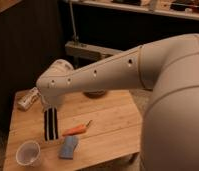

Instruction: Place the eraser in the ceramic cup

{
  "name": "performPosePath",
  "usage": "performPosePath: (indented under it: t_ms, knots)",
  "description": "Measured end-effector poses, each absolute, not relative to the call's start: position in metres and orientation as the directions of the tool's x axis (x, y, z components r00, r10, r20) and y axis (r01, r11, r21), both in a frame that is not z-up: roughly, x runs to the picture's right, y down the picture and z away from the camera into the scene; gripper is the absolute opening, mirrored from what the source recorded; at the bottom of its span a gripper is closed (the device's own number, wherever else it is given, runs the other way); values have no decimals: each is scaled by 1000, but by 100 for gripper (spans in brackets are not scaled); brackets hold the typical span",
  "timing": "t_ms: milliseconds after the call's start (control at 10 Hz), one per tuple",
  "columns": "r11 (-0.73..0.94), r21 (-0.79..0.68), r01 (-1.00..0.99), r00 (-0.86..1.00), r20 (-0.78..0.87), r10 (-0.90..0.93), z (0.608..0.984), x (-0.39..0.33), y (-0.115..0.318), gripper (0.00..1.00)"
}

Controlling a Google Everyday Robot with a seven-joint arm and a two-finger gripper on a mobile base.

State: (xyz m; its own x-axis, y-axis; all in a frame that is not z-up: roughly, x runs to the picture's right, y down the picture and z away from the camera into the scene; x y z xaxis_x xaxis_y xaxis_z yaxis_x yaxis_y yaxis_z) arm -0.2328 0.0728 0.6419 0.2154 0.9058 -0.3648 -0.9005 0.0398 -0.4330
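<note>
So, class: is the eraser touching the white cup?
Apart. The camera view shows a strip of bare table between the eraser, which hangs upright from the gripper shut on its top end, and the cup to its lower left.

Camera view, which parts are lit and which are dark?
Camera view: the table and arm are warmly lit; behind them it is dark. The claw, over the table's left side, holds the eraser upright beyond the cup.
</note>
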Motion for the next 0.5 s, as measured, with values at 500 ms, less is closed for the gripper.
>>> performPosePath:
  t_ms: [500]
  knots:
    - [167,-710,-684,319,-85,944,587,-291,82,20]
